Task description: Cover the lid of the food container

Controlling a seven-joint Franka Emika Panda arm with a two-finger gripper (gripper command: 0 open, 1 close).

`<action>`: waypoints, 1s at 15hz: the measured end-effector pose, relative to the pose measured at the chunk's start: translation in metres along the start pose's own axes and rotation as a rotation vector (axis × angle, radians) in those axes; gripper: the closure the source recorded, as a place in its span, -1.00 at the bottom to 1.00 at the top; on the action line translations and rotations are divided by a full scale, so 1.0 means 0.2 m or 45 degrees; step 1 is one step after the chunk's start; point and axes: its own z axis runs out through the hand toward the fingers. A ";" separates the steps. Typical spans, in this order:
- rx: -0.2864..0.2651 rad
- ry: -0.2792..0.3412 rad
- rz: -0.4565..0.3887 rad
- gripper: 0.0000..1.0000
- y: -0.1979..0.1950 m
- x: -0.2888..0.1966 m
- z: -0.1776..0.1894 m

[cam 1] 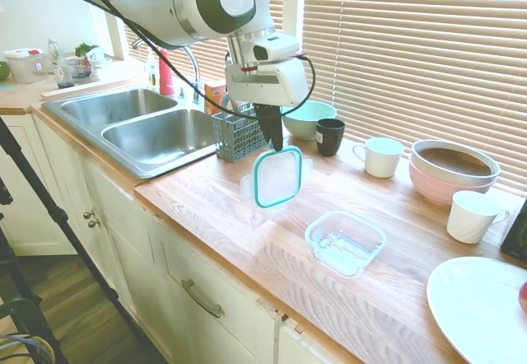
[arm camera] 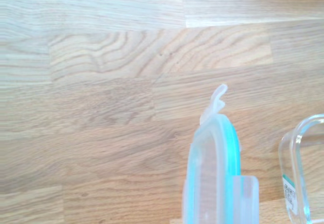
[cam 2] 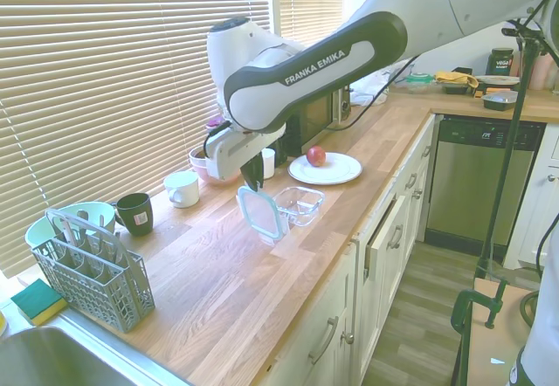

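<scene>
Gripper (cam 1: 274,143) pinches the lid (cam 1: 277,177) upright — in the air beside the food container (cam 1: 345,242).

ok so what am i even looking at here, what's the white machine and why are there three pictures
The white machine is a robot arm working over a wooden kitchen counter. Two pictures come from cameras standing in the room, on opposite sides of the arm. The third comes from a camera on the arm's wrist, looking down from close by.

The arm's tool is shut on the lid, a clear square with a teal rim, holding it on edge in the air. The open container it belongs to sits on the counter nearby, not yet covered.

Also on the counter: a grey cutlery basket, a mint bowl, a dark mug, two white cups, a pink bowl, and a white plate with a red fruit. A sink lies beside it.
</scene>
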 end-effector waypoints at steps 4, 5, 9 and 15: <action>0.016 0.017 -0.049 1.00 0.06 0.06 -0.03; 0.020 0.023 -0.066 1.00 0.08 0.09 -0.04; 0.042 0.029 -0.104 1.00 0.24 0.24 -0.03; 0.069 0.034 -0.143 1.00 0.37 0.38 -0.03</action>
